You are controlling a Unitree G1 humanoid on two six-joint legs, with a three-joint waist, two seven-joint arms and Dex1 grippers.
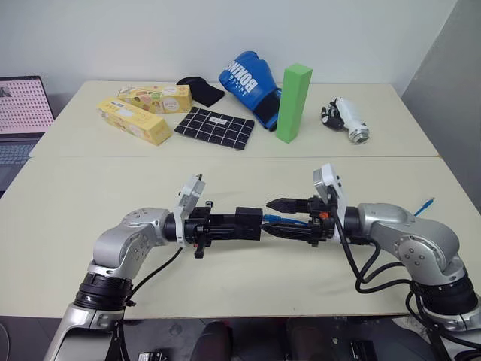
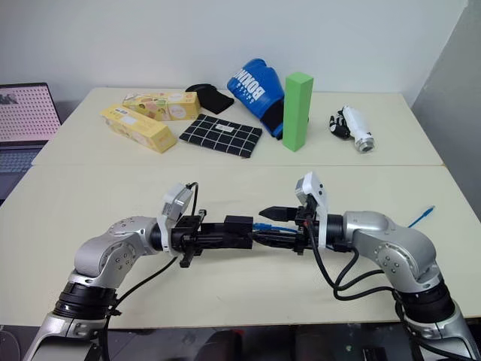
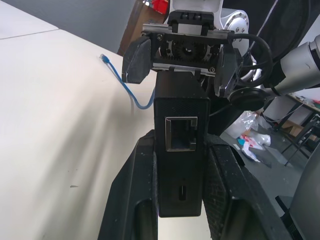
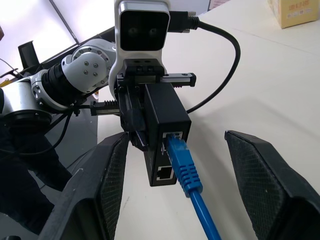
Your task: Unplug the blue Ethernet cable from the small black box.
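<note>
The left gripper [image 1: 234, 224] holds the small black box [image 1: 248, 223] tight between its two fingers, well above the near table [image 1: 68, 248]. The right gripper [image 1: 289, 214] faces it from the other side. Its fingers stand wide apart, one on each side of the blue cable [image 4: 187, 172], and they do not pinch it. The cable's plug is pushed into a port on the box. The cable's other end [image 1: 426, 204] lies on the table by the right arm. Farther back lie a black checked cloth [image 1: 215, 128], two yellow boxes [image 1: 135, 120], a green block [image 1: 293, 101], a blue boxing glove [image 1: 248, 79] and a laptop [image 1: 22, 113].
</note>
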